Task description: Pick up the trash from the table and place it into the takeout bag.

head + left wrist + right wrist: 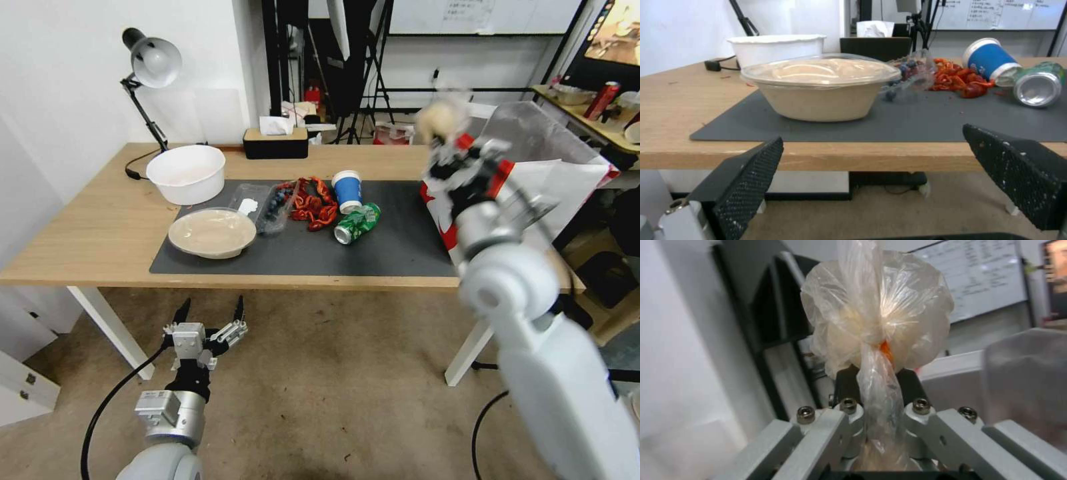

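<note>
My right gripper (445, 145) is raised over the near edge of the white and red takeout bag (567, 175), shut on a clear bag with a pale lump (440, 119). In the right wrist view the clear bag (876, 316) is pinched by its twisted neck in the right gripper (876, 381). My left gripper (208, 315) hangs open in front of the table's (87, 233) front edge. On the dark mat lie a round lidded dish (212, 232), a blue paper cup (347, 190), a green can (357, 222) on its side and red scraps (313, 200). The left wrist view faces the dish (822, 86).
A white bowl (187, 173) and a clear box of blueberries (270, 203) stand near the dish. A black-and-wood tissue box (275, 142) and a silver lamp (152, 63) are at the back. Tripods and a second table stand behind.
</note>
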Robot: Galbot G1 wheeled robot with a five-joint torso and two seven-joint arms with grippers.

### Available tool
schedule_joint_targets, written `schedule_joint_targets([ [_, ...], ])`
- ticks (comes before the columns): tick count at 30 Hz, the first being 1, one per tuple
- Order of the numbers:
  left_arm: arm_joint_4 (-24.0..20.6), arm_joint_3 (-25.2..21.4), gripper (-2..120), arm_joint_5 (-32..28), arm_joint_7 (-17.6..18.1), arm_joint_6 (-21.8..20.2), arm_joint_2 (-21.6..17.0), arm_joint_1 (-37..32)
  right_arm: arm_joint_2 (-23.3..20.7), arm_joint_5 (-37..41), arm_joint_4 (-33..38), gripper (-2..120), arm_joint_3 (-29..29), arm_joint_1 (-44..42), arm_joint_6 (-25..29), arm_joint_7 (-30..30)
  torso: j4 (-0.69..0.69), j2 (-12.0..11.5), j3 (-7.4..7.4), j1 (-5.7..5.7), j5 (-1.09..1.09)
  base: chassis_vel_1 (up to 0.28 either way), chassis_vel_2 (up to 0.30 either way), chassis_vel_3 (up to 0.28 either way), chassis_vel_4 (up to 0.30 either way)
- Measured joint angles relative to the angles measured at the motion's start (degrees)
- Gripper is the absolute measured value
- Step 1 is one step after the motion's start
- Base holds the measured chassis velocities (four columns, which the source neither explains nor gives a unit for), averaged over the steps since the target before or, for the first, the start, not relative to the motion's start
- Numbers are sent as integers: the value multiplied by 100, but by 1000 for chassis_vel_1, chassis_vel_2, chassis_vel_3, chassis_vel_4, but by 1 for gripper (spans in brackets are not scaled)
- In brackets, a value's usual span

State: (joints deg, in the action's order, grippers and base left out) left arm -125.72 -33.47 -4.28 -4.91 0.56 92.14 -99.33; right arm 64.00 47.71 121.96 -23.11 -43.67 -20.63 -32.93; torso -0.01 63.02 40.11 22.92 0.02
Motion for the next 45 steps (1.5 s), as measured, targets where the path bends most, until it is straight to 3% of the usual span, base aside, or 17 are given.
schedule_joint_targets([
  [8, 0, 12, 100, 17, -3, 24, 0, -19, -43, 696, -480, 4, -361, 605, -722, -1261, 1, 0, 0, 0, -1, 0, 0, 0, 0],
  [14, 13, 49, 100, 40, -5, 30, 0, -18, -52, 986, -628, 4, -519, 720, -1036, -1626, 1, 0, 0, 0, -1, 0, 0, 0, 0],
  [24, 62, 97, 100, 76, -10, 36, 0, -6, -126, 1207, -691, 43, -710, 734, -1152, -1730, 1, 0, -1, 0, -2, 0, 0, 0, 0],
  [33, 68, 119, 100, 90, -12, 47, 0, -4, -168, 1254, -645, 73, -758, 707, -1149, -1726, 1, 0, -1, 0, -1, 0, 0, 0, 0],
  [37, 68, 119, 100, 91, -12, 55, 0, -11, -183, 1259, -583, 88, -771, 678, -850, -1498, 1, 0, -1, 0, -2, 0, 0, 0, 0],
  [40, 67, 117, 100, 91, -12, 56, 0, -10, -204, 1235, -409, 98, -762, 539, -324, -895, 1, 0, -1, 0, -2, 0, 0, 0, 0],
  [45, 63, 108, 100, 91, -12, 68, 0, -7, -244, 895, -173, 100, -705, 134, 149, -57, 1, 0, -1, 0, -2, 0, 0, 0, 0],
])
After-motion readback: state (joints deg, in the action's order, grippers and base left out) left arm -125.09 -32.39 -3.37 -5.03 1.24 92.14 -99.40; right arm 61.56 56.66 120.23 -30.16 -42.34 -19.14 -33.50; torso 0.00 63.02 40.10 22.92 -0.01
